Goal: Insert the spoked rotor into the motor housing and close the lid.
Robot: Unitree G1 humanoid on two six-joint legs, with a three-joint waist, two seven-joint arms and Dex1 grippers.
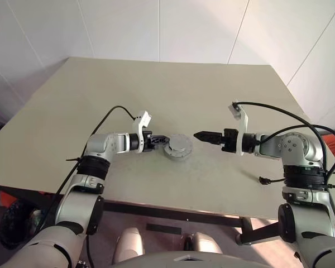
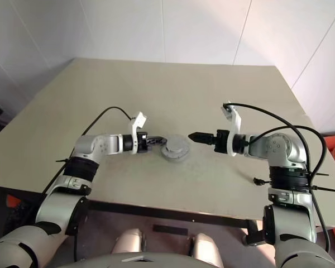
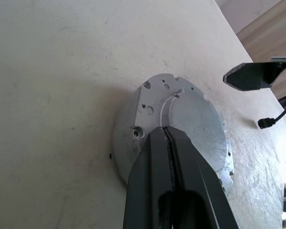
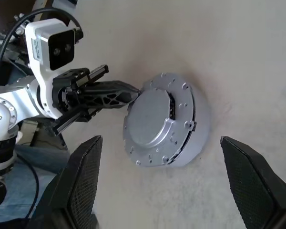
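Lid [image 4: 155, 117] seen as pale grey disc, smooth face up, small notch at one edge, seated on top of housing [image 4: 195, 126]. Housing presented as round silver-grey part, flange rim dotted with small holes and screws. Assembly found closed; windings and rotor hidden, not confirmed. Stack sitting flat on tabletop. Located near table's middle, between both arms. Shiny edge of a raised step noted across lid's face.

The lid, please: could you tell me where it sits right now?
The lid lies on top of the housing near the table's front middle, between the two grippers: the shut left gripper touches its left edge, and the open right gripper hangs just right of it.
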